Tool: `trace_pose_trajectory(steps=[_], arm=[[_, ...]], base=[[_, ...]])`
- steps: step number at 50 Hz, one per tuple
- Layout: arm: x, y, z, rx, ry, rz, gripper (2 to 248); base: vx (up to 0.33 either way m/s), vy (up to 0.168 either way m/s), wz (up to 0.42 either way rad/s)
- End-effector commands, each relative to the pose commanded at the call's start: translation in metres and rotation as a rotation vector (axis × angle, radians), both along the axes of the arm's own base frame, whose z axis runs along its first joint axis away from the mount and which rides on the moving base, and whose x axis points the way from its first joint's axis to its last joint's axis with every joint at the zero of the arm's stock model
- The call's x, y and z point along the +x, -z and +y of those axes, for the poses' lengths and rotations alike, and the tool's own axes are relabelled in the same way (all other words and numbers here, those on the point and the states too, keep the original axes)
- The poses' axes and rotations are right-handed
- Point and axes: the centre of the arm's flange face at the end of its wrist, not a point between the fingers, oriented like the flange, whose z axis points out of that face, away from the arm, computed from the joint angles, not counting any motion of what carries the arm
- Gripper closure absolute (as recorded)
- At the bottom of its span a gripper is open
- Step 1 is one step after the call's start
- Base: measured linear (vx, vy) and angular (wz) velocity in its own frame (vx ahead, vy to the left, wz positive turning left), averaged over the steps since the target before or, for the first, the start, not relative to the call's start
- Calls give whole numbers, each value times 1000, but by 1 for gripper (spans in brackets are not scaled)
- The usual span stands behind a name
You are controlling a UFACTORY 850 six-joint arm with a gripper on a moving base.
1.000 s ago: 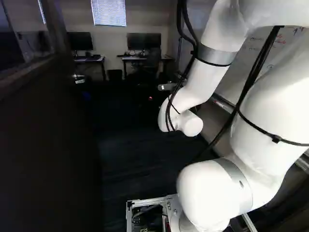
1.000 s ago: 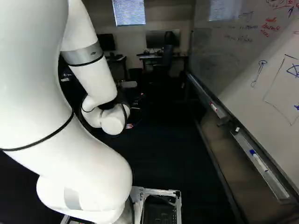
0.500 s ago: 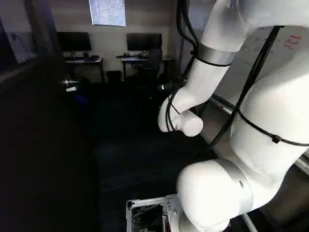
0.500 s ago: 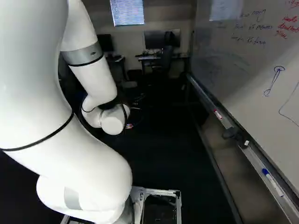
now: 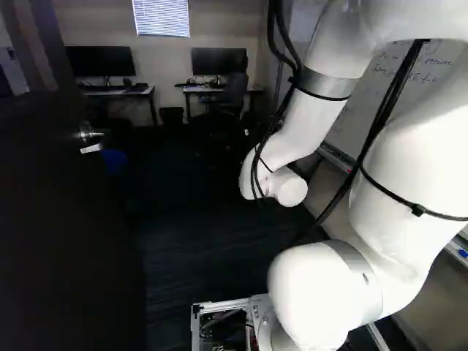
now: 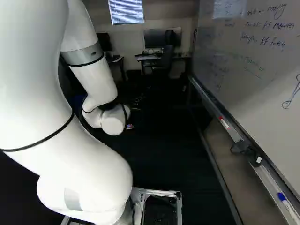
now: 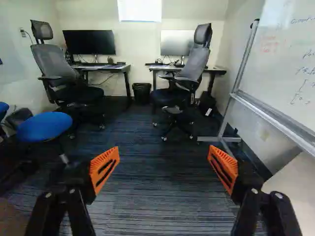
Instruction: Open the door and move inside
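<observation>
Along the left of the left base view, dark door (image 5: 66, 241), apparently open, liable to be scraped by any leftward drift; opposite, whiteboard (image 6: 239, 89), likely clipped if overcorrecting; ahead, office chair (image 7: 196, 63), probable snag for claw (image 7: 163, 156), spread wide, empty, if driven too far.

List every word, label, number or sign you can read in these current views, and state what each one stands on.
"moving": handwritten on the whiteboard, top line in the right base view.
"KF": same board, the line below.
"KF": same board, the third line.
The board's other writing is too small, faint or blurred to read surely; I can read nothing elsewhere.
</observation>
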Motion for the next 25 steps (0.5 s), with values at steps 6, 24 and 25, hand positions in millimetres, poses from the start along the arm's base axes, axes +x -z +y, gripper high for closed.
trace_pose_trajectory(steps=[6, 24, 25], arm=[[0, 0, 0, 0, 0, 0, 3], [0, 0, 0, 0, 0, 0, 3], [0, 0, 0, 0, 0, 0, 3]], base=[[213, 2, -22], [215, 6, -20], [202, 6, -18]])
